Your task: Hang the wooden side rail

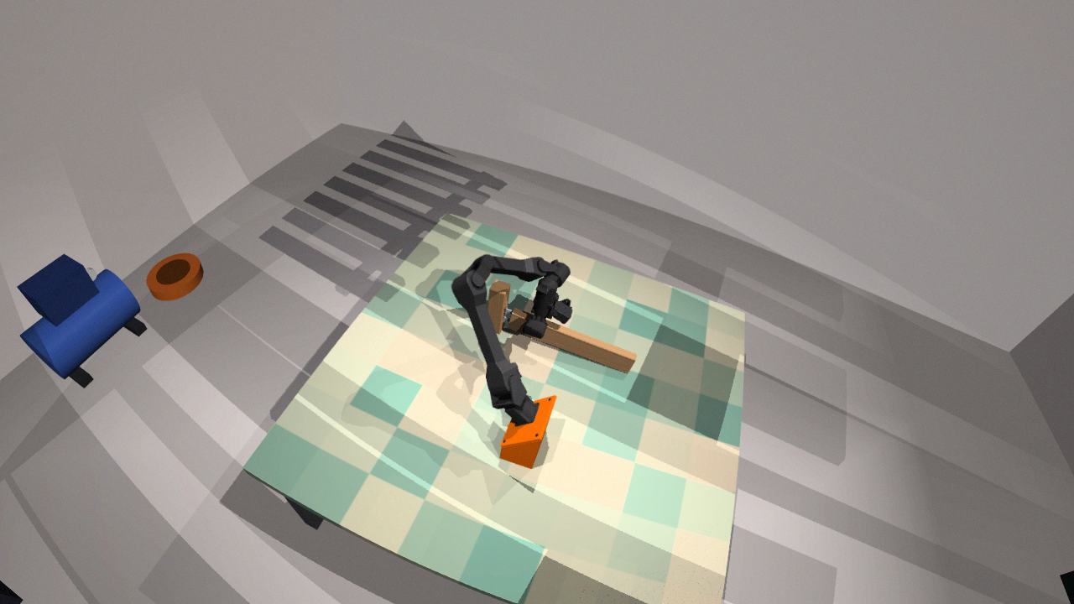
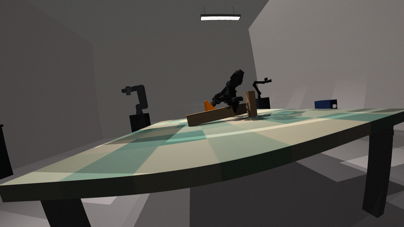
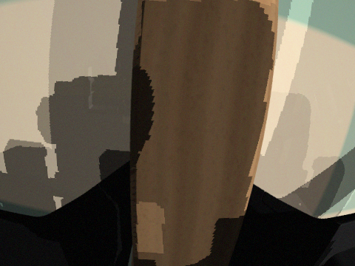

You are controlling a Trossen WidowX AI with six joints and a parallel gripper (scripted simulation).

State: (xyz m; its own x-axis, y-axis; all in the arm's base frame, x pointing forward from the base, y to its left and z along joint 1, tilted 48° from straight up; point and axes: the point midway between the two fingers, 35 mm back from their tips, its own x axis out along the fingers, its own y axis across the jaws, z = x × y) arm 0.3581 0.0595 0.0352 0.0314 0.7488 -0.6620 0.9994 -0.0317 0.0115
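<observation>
hand: the hand [image 1: 526, 325] [image 2: 234, 108] [image 3: 174, 168] is clenched on the wooden rail [image 1: 593, 350] [image 2: 211, 115] [image 3: 203, 111], one finger on each side. the grip is near the hook end — likely so that this end can be lifted and steered while the far end carries its share of the weight.

rail: it slopes up from the desk [image 1: 586, 481] [image 2: 175, 146] [image 3: 22, 55] towards the headboard post [image 1: 497, 308] [image 2: 250, 103]. its far end appears to rest on the desk, as the task wants, and probably serves as a pivot.

post: it stands upright just off the rail's raised end, so the hooks can meet its slot face on.

hooks: steel [image 1: 508, 315] [image 2: 247, 106] shows between rail and post. whether either hook sits on a pin cannot be told; the pins and the inside of the slot are hidden.

arm: the black arm [image 1: 484, 330] [image 2: 231, 84] reaches over from its orange base [image 1: 518, 453] [image 2: 208, 106] and comes down on the rail from above, which leaves the hook end free to enter.

next: the step in hand seems to be seating the hooks — line them up, ease them in and down, and open the hand only once both bear. letting go early could drop the raised end.
</observation>
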